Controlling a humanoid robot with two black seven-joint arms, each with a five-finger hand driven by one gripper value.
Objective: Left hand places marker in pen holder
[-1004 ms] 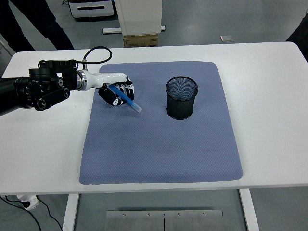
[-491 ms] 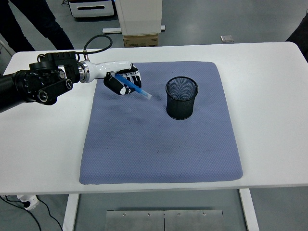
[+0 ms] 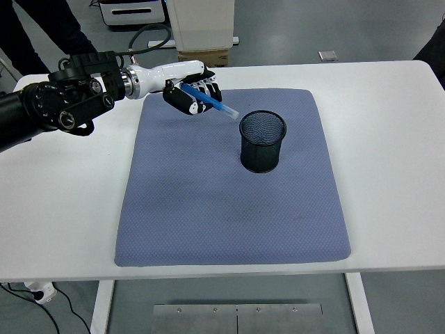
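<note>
My left hand (image 3: 195, 97) hangs over the far left part of the blue-grey mat (image 3: 229, 209), its fingers shut on a blue marker (image 3: 212, 103). The marker slants down to the right, its pale tip just left of and slightly above the rim of the black mesh pen holder (image 3: 262, 141). The holder stands upright on the mat, right of centre, and looks empty. My right hand does not show.
The white table (image 3: 389, 139) carries the mat. A person's dark legs (image 3: 42, 28) stand beyond the far left corner. A cardboard box and a white stand sit behind the far edge. A black cable (image 3: 149, 35) loops above my left wrist.
My left hand has lifted and moved right and away from me with the marker, from the mat's left side to close beside the holder's rim.
</note>
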